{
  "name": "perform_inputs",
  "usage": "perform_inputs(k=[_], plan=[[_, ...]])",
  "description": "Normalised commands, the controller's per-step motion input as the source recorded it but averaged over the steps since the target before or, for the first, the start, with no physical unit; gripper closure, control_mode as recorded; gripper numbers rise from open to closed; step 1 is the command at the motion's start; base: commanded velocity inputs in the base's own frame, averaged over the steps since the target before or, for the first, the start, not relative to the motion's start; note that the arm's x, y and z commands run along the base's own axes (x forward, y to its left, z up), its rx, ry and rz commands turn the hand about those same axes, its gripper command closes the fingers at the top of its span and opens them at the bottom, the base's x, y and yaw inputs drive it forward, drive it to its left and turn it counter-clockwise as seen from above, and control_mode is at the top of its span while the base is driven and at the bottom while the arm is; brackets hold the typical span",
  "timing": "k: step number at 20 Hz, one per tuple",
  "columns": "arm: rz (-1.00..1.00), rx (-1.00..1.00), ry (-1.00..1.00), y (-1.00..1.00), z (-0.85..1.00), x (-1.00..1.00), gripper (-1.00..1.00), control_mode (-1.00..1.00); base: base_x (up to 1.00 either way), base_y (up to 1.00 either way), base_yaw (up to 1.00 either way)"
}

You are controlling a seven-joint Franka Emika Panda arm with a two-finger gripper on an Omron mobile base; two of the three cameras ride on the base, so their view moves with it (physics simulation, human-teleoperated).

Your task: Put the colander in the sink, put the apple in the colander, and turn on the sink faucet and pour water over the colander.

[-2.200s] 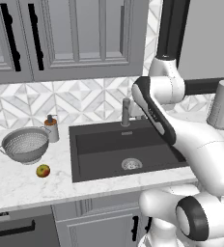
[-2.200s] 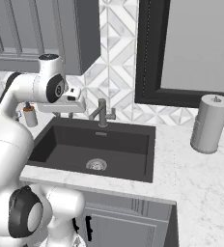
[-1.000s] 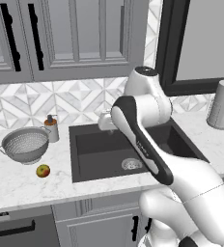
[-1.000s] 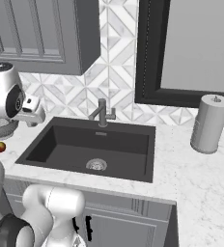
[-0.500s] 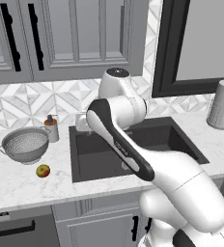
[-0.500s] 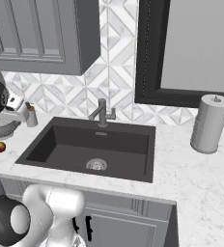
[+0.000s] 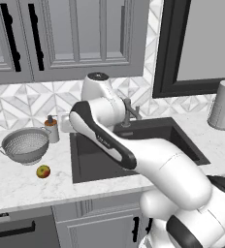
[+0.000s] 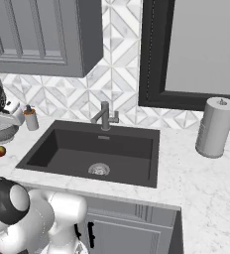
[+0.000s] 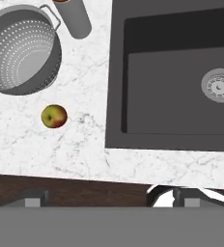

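Observation:
The silver colander (image 7: 24, 144) stands on the marble counter left of the sink (image 7: 90, 167), with nothing in it. A small red and yellow-green apple (image 7: 43, 171) lies on the counter just in front of it. In the hand view the colander (image 9: 20, 48) is at the upper left, the apple (image 9: 54, 116) below it, and the sink (image 9: 181, 111) with its drain (image 9: 220, 86) at the right. My gripper (image 9: 109, 198) hangs open high above the counter strip between apple and sink, holding nothing. The dark faucet (image 7: 129, 112) stands behind the basin.
An orange-topped soap bottle (image 7: 51, 128) stands beside the colander, near the sink's back left corner. A paper towel roll (image 8: 215, 126) is on the counter right of the sink. Grey wall cabinets hang above the counter.
The arm has swung left, from over the sink to the counter edge beside the soap bottle. The jaws stayed open. Colander and apple have not moved.

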Motion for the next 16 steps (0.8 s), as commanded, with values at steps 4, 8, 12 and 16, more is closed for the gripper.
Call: perform_inputs(k=[4, 8, 12, 16], plan=[[-0.01, 0.02, 0.0, 0.29, -0.16, 0.38, -1.0, -1.0, 0.0, 0.0, 0.0], [-0.01, 0.01, 0.0, 0.44, -0.19, 0.31, -1.0, -1.0, 0.0, 0.0, 0.0], [-0.02, 0.03, 0.0, 0.49, -0.21, 0.14, -1.0, -1.0, 0.0, 0.0, 0.0], [-0.01, 0.05, 0.0, 0.46, -0.22, 0.19, -1.0, -1.0, 0.0, 0.0, 0.0]])
